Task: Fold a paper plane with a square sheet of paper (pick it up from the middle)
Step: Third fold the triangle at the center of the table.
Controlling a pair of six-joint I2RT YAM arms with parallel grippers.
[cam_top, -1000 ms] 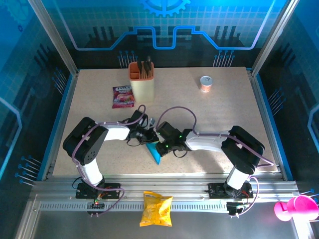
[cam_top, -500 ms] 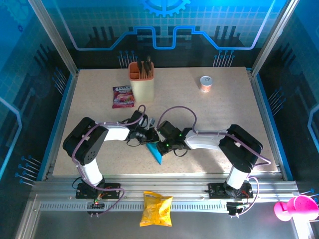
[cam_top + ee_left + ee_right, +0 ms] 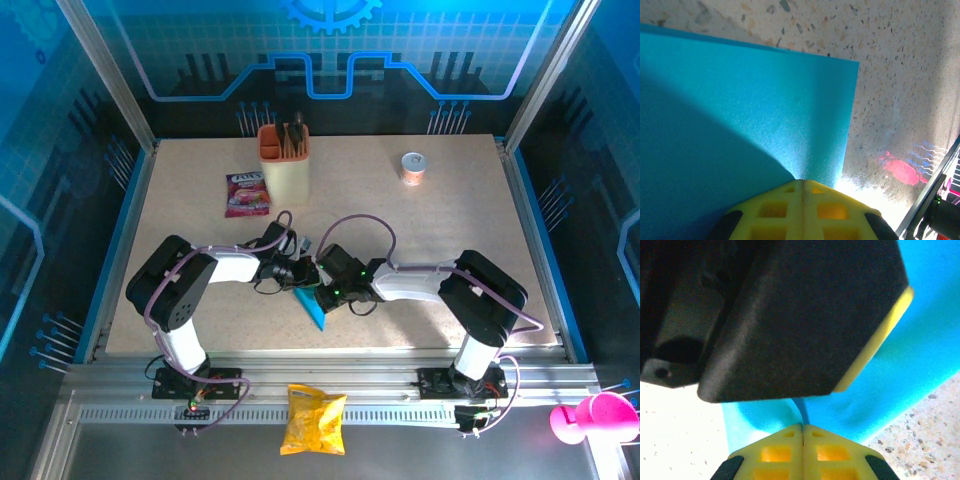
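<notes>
Sheet (image 3: 313,309) at desk (image 3: 450,220) centre, part-folded, point toward near edge. Right end effector (image 3: 802,426) pressed together, pinching raised paper ridge. Left end effector (image 3: 801,182) pressed together over sheet; grip unclear. Advice: keep pinch firm, left pins layers flat, draw slowly along fold. Versus second ago: right arm nudged left; sheet's near point shifted slightly right.

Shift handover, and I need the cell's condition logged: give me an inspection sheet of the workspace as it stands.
Surface: speckled beige table, nothing spilled.
Job's things: folded cyan-blue paper between the arms, one point toward the near edge.
Clutter: orange-cream holder, pink-purple snack packet and small cup at the back; yellow crisp bag on the front rail.
Hands: left hand shut, tips over the paper; right hand shut on a raised paper fold.
Cables: purple cables looped along both arms.
Surroundings: blue-lit panels, aluminium frame.
</notes>
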